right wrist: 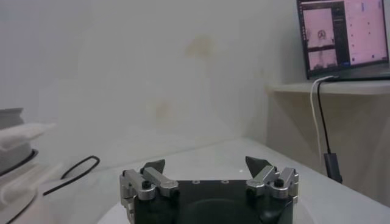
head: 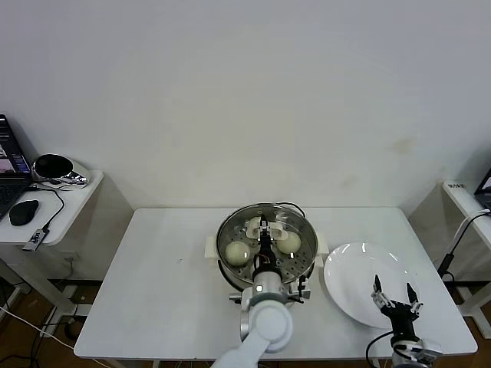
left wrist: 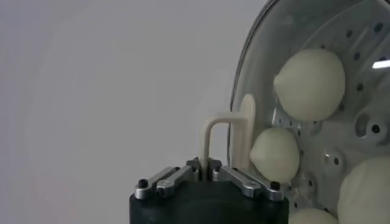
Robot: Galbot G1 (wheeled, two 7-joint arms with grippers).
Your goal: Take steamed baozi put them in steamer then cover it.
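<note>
1. Baozi (head: pixel 236 252) sit inside the steamer (head: pixel 265 244), resting on its perforated tray; in the head view two show clearly, one on each side of the left arm, and the left wrist view shows four of them through the glass
2. Steamer stands on the white tabletop (head: pixel 153 284), about midway along its width and nearer the far edge than the near one, its cream side handles sticking out toward the left and right edges
3. Cover (left wrist: pixel 256 91), clear glass with a metal rim, lies on the steamer, its cream handle (left wrist: pixel 222 143) at the centre
4. Left hand (left wrist: pixel 204 165) is over the middle of the steamer; the cream handle stands between its fingers, which look only narrowly parted around it, and whether they press on it or have let go cannot be told
5. Right hand (head: pixel 395 297) hangs over the white plate (head: pixel 349 268), spread wide and grasping nothing
6. White plate lies just beside the steamer on the side of the tabletop's right edge, reaching toward the near right corner
7. Laptop (right wrist: pixel 344 38) stands on a side shelf beyond the tabletop's right edge
</note>
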